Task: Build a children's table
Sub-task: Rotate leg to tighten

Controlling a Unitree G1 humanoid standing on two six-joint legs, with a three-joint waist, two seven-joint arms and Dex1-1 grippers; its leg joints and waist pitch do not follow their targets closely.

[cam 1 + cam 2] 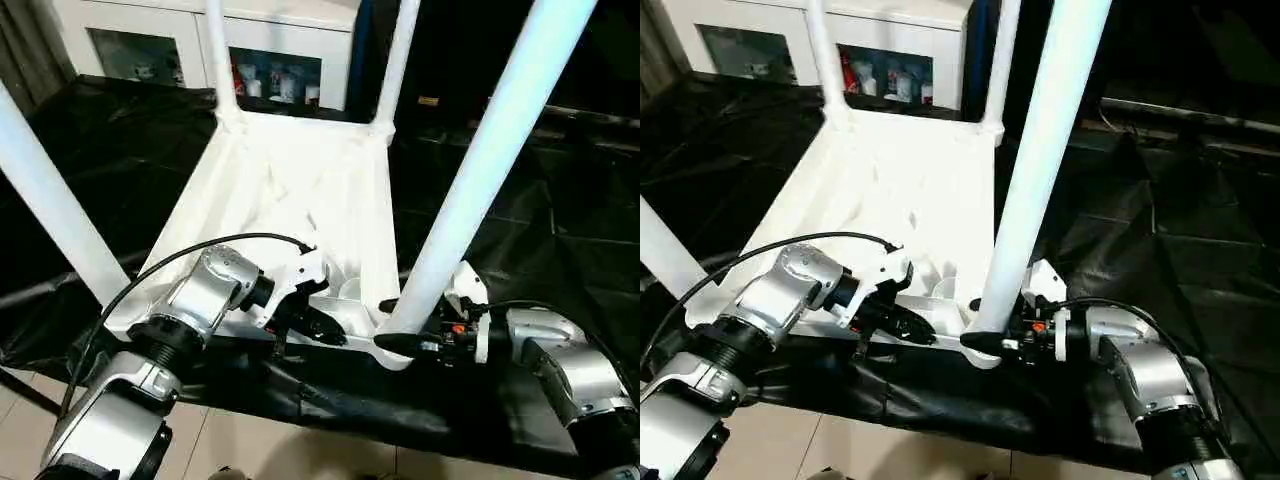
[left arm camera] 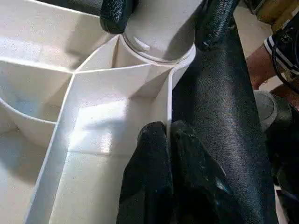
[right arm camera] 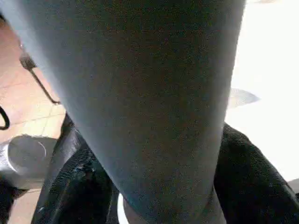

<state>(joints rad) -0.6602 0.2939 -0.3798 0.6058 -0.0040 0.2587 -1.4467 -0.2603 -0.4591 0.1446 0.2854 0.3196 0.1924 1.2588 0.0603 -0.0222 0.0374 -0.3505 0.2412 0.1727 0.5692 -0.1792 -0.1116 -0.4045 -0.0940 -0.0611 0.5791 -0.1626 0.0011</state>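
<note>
On the black-draped work table (image 1: 560,210) the white table top (image 1: 300,190) is laid underside up with four legs rising from its corner sockets, a white cabinet (image 1: 250,40) being seen behind it. The near right leg (image 1: 480,180), cut off above, is clasped near its base between the black fingers of the right gripper (image 1: 990,335), and its bulk hides most of the right wrist view. The left gripper (image 2: 169,140) is pinched closed on the top's thin rim wall, a grip made plain in the left wrist view, where a person's striped sleeve (image 2: 280,46) is also caught.
</note>
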